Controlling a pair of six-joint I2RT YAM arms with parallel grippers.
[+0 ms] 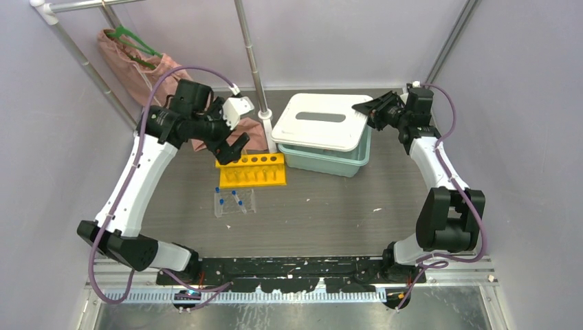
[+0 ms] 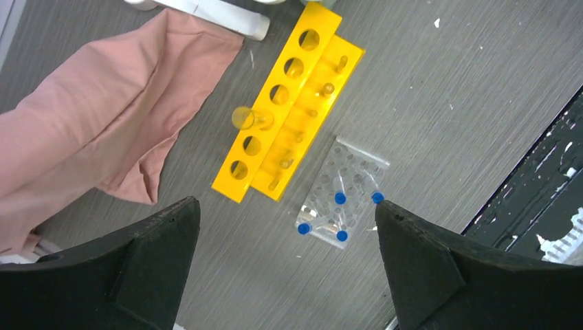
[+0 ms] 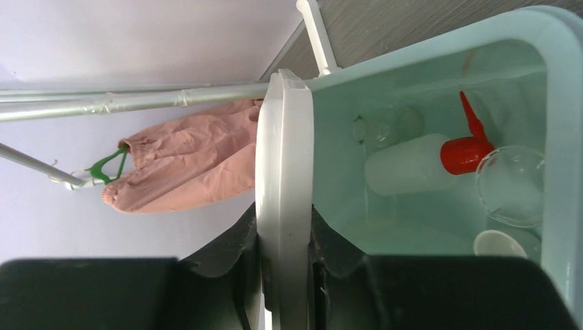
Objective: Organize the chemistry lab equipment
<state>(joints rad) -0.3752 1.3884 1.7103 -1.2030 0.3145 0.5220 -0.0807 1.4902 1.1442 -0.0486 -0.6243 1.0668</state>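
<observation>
My right gripper (image 3: 283, 227) is shut on the edge of the white lid (image 3: 282, 151), holding it tilted up over the teal bin (image 3: 558, 103). Inside the bin lie a white squeeze bottle (image 3: 409, 165) with a red nozzle, clear beakers (image 3: 512, 185) and a tiny white cup (image 3: 500, 244). My left gripper (image 2: 285, 205) hangs open above the table with nothing between its fingers. Below it stand the yellow tube rack (image 2: 285, 110), which holds one clear tube (image 2: 249, 118), and the clear well tray (image 2: 342, 196) with several blue-capped tubes (image 2: 340, 198) lying on it.
A pink cloth garment (image 1: 165, 72) on a green hanger (image 1: 134, 38) hangs at the back left and drapes onto the table beside the rack. A metal pole (image 1: 251, 55) stands between rack and bin (image 1: 323, 159). Walls close in on both sides.
</observation>
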